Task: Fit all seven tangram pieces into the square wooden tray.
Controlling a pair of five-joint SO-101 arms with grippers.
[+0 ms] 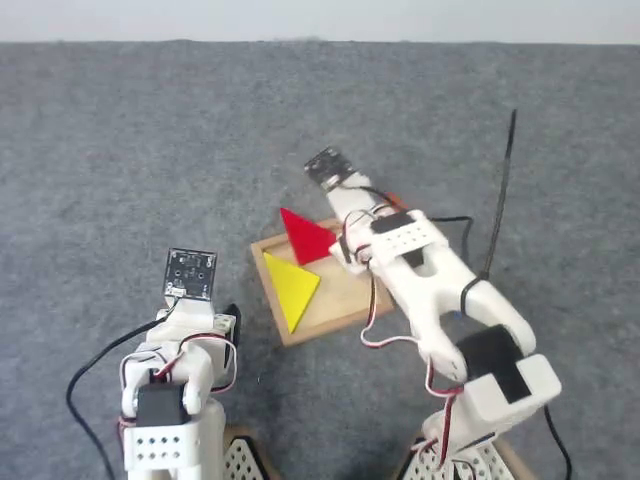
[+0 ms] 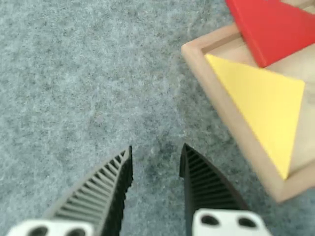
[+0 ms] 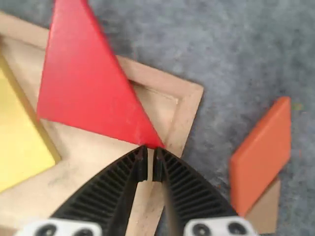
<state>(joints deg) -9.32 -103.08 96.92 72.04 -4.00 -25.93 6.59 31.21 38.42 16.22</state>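
Square wooden tray has the left gripper hanging beside its near corner, jaws released. Farther in, the red triangular piece overhangs the far rim. The right gripper, jaws clenched at its corner, should nudge it inward gently.

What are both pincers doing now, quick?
Left pincer: open, holding nothing.
Right pincer: shut, tips at the corner of the red triangle.

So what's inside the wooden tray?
A yellow triangle lies flat inside the wooden tray. A red triangle is partly in, its tip poking over the rim. The right arm hides part of the tray.
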